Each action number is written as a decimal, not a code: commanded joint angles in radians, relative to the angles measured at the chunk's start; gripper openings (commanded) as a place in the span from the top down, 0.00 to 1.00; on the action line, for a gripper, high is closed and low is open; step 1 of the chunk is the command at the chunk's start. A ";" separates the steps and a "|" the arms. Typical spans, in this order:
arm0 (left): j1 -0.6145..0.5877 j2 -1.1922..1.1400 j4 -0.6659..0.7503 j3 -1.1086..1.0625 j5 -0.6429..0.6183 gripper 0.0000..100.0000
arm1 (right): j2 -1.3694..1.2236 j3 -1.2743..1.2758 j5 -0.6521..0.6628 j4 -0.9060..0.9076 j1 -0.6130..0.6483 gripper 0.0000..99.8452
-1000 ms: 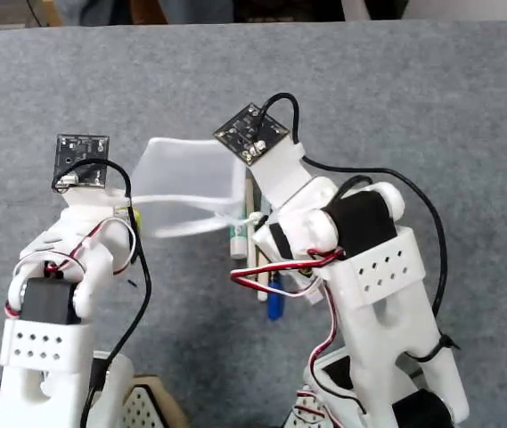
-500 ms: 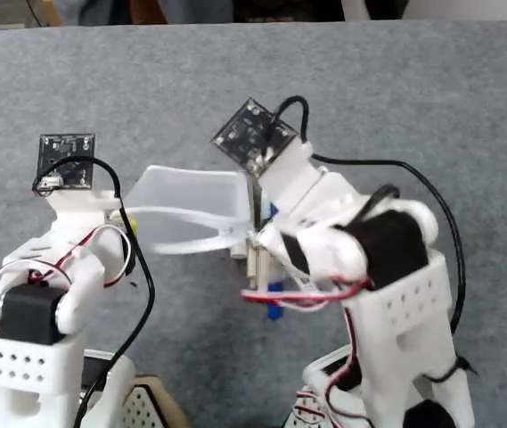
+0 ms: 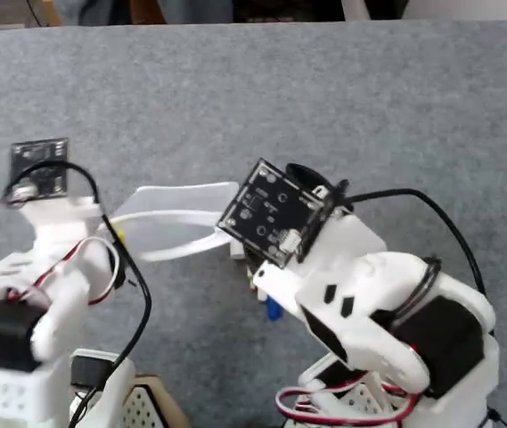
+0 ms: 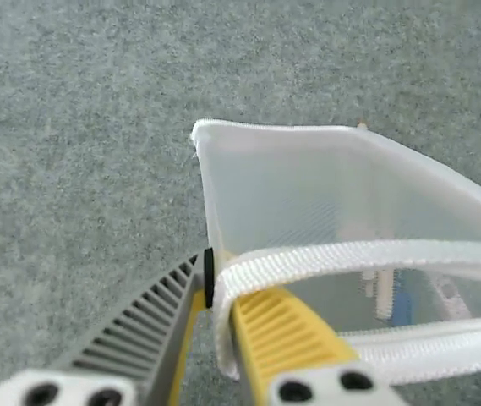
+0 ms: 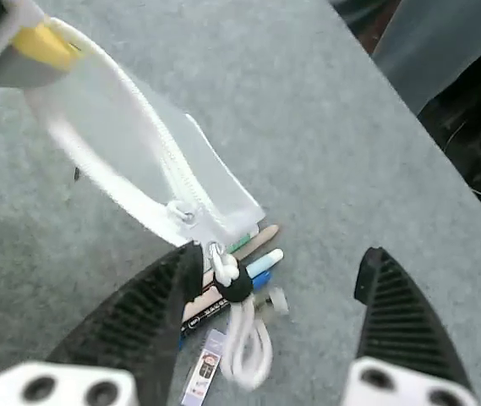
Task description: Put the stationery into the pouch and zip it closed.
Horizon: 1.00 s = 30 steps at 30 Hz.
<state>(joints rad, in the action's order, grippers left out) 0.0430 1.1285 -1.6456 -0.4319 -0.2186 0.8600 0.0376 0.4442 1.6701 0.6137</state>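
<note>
High view: your pouch, mouth open; stationery just beside its zip end.
Left wrist view: your left gripper clamps the pouch rim.
Right wrist view: your right gripper gapes wide, near the pouch's zip end.

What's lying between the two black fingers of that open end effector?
In the right wrist view: the stationery and a white zip cord, close to one finger; the rest of the gap is bare grey mat.
</note>
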 commanded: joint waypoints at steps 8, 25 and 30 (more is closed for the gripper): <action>0.013 0.000 -0.115 0.257 -0.058 0.97 | 0.010 -0.031 -0.118 -0.112 -0.241 0.71; 0.125 0.002 -0.117 0.074 -0.080 0.97 | 0.013 0.337 -0.227 -0.186 -0.417 0.71; 0.073 0.002 -0.115 0.071 -0.080 0.97 | 0.010 0.475 -0.221 -0.267 -0.419 0.71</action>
<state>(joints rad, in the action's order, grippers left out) 0.1504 1.1347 -1.7576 -0.3644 -0.2938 0.8600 0.4626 0.2263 1.4569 0.2117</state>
